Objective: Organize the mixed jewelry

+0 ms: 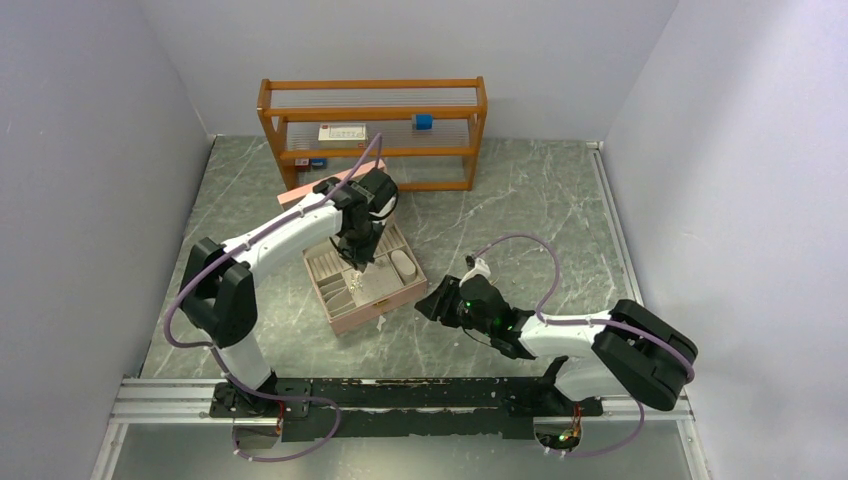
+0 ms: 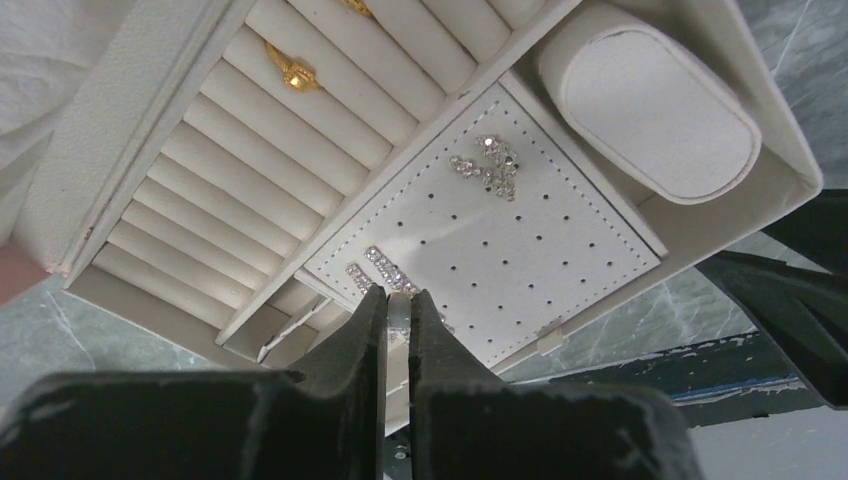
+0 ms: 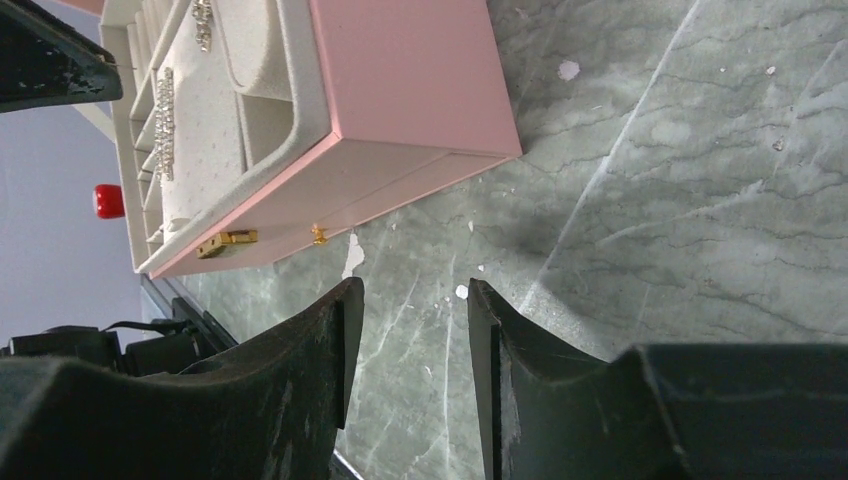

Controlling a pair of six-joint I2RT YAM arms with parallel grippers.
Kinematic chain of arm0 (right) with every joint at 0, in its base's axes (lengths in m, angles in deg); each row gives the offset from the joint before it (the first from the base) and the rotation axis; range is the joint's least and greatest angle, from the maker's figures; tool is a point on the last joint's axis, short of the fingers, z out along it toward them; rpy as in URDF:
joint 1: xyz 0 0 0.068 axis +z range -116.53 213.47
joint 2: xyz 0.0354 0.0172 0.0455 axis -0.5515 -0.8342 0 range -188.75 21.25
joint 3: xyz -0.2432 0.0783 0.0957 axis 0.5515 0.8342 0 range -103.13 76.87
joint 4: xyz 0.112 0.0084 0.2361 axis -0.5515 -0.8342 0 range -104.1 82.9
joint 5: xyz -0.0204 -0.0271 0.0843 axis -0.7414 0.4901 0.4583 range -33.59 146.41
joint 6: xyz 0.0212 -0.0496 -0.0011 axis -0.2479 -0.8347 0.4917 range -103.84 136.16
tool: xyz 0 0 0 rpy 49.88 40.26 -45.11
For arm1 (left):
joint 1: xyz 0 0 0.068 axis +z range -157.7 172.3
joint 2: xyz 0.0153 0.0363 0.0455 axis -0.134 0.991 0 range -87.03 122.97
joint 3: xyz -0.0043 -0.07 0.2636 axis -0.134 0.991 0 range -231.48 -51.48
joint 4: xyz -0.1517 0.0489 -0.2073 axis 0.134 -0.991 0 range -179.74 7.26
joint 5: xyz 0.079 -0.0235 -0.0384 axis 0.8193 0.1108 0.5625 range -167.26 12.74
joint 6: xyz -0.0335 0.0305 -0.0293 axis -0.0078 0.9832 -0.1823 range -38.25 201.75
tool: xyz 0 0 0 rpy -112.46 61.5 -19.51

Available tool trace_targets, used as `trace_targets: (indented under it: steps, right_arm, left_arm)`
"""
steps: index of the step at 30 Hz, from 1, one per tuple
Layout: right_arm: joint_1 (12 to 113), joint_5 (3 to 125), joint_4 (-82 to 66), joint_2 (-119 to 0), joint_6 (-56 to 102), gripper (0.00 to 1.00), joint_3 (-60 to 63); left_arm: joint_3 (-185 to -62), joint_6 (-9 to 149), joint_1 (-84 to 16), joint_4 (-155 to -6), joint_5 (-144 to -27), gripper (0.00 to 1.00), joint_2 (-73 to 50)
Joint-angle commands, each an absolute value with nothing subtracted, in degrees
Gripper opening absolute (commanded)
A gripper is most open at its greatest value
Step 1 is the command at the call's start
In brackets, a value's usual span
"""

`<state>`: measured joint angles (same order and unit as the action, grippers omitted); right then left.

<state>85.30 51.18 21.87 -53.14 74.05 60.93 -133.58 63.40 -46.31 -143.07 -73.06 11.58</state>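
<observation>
An open pink jewelry box point(image 1: 367, 290) sits mid-table. In the left wrist view I see its ring rolls point(image 2: 240, 160) with a gold ring point(image 2: 290, 72), a perforated earring pad point(image 2: 530, 240), and an oval pillow point(image 2: 650, 115). A rhinestone earring point(image 2: 490, 165) lies on the pad's far side. My left gripper point(image 2: 400, 300) is over the pad's near corner, shut on a small pale rhinestone earring point(image 2: 385, 265). It is above the box in the top view point(image 1: 357, 262). My right gripper point(image 3: 408, 300) is open and empty over bare table, right of the box point(image 3: 400, 90).
A wooden shelf rack point(image 1: 372, 95) stands at the back with a blue block point(image 1: 424, 122) and a white card point(image 1: 342, 132). The box's pink lid point(image 1: 300, 195) lies behind it. A gold clasp point(image 3: 228, 240) is on the box front. Grey walls stand on both sides.
</observation>
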Motion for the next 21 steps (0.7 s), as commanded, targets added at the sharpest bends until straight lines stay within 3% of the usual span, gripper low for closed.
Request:
trace_targets:
  steps: [1,21]
  right_arm:
    - [85.65,49.38,23.52,-54.32,74.49,0.47,61.09]
    - [85.65,49.7,24.1,-55.16,74.52,0.47,60.99]
  left_arm:
    - [-136.45,64.9,-46.85,-146.01,-72.24,0.09,12.87]
    - [-136.3,62.17,-46.53,-143.19,-71.11,0.06,14.51]
